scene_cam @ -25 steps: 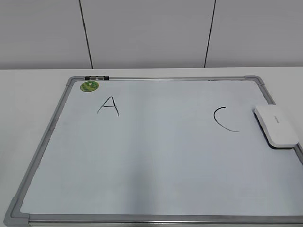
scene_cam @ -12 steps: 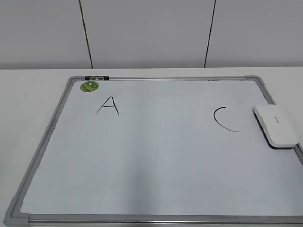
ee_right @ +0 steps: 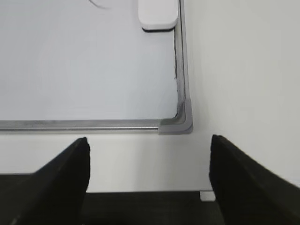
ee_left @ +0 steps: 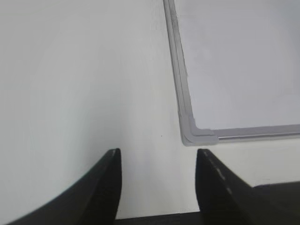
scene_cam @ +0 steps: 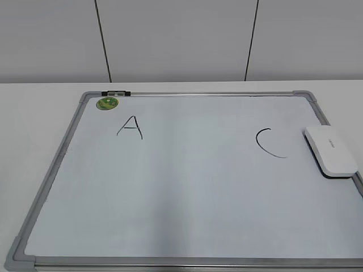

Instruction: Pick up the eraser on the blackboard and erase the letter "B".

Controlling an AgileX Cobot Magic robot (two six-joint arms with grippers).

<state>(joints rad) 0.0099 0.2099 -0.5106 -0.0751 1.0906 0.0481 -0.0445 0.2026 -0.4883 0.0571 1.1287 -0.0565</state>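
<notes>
The blackboard (scene_cam: 62, 156) is a white board with a grey frame lying flat on the white table. A black "A" (scene_cam: 130, 127) and a black "C" (scene_cam: 269, 143) are written on it. No letter "B" shows between them. The white eraser (scene_cam: 331, 151) lies at the board's right edge, next to the "C". It also shows at the top of the right wrist view (ee_right: 158, 15). My left gripper (ee_left: 158, 154) is open and empty over bare table near the board's near left corner (ee_left: 199, 136). My right gripper (ee_right: 149, 143) is open and empty near the near right corner (ee_right: 180, 123). Neither gripper shows in the exterior view.
A small round green sticker (scene_cam: 107, 103) sits at the board's far left corner beside a black clip (scene_cam: 115, 93) on the frame. A pale panelled wall stands behind the table. White table surface surrounds the board on all sides.
</notes>
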